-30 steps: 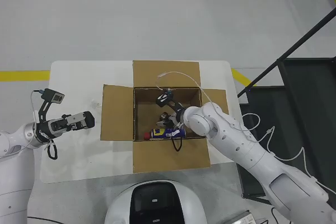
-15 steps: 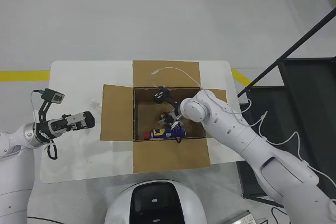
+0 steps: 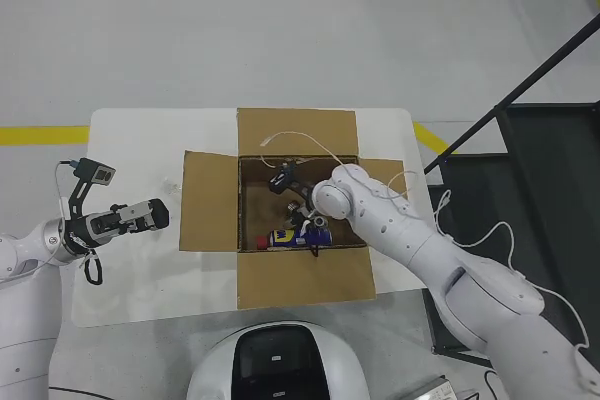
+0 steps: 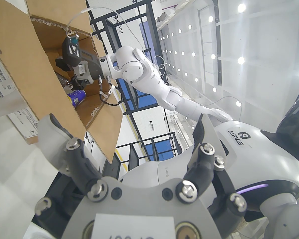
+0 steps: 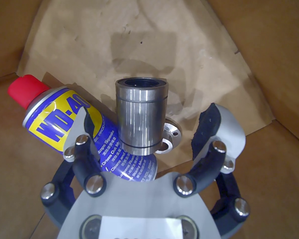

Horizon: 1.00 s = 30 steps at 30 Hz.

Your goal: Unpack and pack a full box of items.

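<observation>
Your right gripper (image 5: 147, 110) hung wide open and empty at the steel sleeve (image 5: 140, 118) against the spray can (image 5: 64, 115) at the box's (image 3: 305, 275) 6 o'clock; likely heavy and slick, it called for a barrel grip.

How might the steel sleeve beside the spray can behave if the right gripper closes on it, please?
The steel sleeve looks like polished metal, so it is probably rigid, heavy for its size and slippery in the open right gripper. Its round body could roll, though the flanged part and the spray can beside it may check that.
</observation>
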Tool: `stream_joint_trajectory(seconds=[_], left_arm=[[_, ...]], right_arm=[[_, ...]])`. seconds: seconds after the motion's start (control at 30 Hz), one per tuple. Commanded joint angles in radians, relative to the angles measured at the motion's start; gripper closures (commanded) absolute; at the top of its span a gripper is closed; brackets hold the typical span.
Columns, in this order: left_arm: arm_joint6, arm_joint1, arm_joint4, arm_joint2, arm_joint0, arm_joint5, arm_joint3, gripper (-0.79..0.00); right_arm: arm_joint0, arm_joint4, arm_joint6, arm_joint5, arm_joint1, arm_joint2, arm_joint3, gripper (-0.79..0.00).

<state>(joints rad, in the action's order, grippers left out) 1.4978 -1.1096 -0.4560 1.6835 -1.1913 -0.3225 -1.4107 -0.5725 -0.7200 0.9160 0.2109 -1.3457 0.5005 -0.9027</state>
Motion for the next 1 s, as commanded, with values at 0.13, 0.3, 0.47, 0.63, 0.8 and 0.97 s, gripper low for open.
stream_joint_trajectory(seconds=[0.13, 0.3, 0.47, 0.63, 0.8, 0.97], left_arm=[[0.0, 0.0, 0.0, 0.0, 0.0, 0.0, 0.0, -0.785], [0.0, 0.0, 0.0, 0.0, 0.0, 0.0, 0.0, -0.785], [0.0, 0.0, 0.0, 0.0, 0.0, 0.0, 0.0, -0.785], [0.0, 0.0, 0.0, 0.0, 0.0, 0.0, 0.0, -0.785], [0.0, 0.0, 0.0, 0.0, 0.0, 0.0, 0.0, -0.785], [0.0, 0.0, 0.0, 0.0, 0.0, 0.0, 0.0, -0.785]], right_arm=[[0.013, 0.02, 0.006, 0.038, -0.028, -0.01, 0.068, 0.0], [0.018, 0.041, -0.02, 0.093, -0.033, 0.008, 0.082, 0.0], [0.002, 0.039, -0.016, 0.143, -0.006, 0.054, 0.035, 0.0], [-0.064, -0.005, -0.029, 0.21, 0.056, 0.139, -0.118, 0.0], [-0.209, -0.077, -0.087, 0.258, 0.14, 0.288, -0.36, 0.0], [-0.373, -0.122, -0.159, 0.301, 0.203, 0.443, -0.559, 0.0]])
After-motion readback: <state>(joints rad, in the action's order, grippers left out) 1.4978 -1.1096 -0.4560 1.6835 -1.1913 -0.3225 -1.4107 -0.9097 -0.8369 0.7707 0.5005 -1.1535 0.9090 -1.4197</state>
